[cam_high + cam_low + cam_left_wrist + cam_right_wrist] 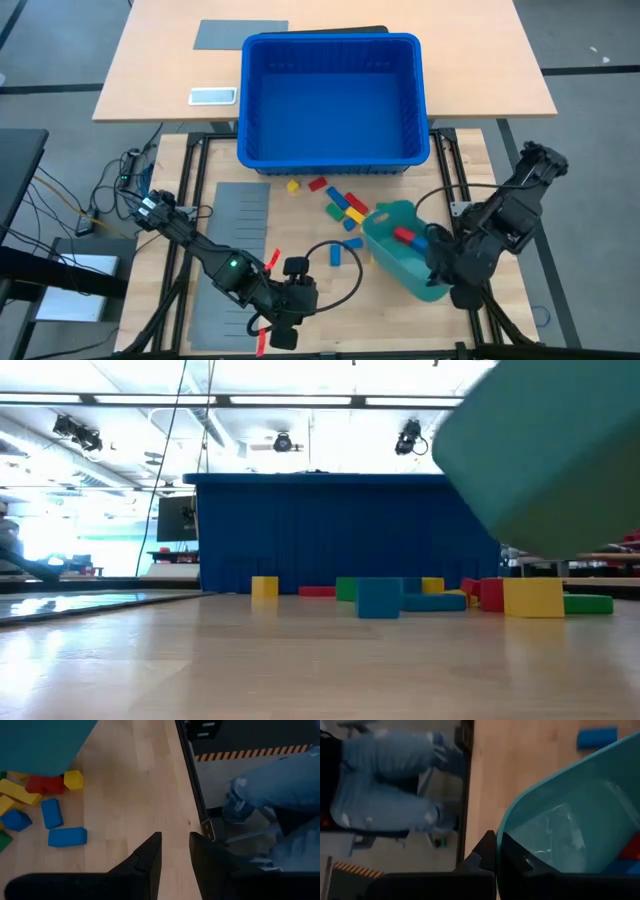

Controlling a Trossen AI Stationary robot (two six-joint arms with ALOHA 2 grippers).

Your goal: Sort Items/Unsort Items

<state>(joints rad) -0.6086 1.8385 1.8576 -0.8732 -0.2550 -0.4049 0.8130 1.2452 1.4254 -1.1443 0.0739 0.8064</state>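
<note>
My right jaws (496, 851) are pinched shut on the rim of the teal tray (395, 262), which I hold tilted at the lower right of the overhead frame; in the table-level view its underside fills the upper right corner, clear of the table (300, 660). Inside the tray a red block (404, 236) and a blue block (418, 243) lie against its wall.

My left jaws (175, 851) sit at the lower middle of the overhead frame, over the near edge of the table, standing narrowly apart with nothing between them. The grey slotted sheet (235, 220) lies flat at the lower left, partly under my left arm.

Most of the items are loose on the table in the middle of the overhead frame, just below the big blue bin (332, 100) and just left of the tray: a yellow block (293, 185) and a red one (317, 184) nearest the bin, then a jumble of blue, yellow, red and green ones (345, 207). A blue block (336, 254) lies apart, lower down.

In the wrist views a person in jeans (390, 785) sits beside the table. A phone (212, 96) and a grey pad (240, 34) rest on the far desk at the upper left.
</note>
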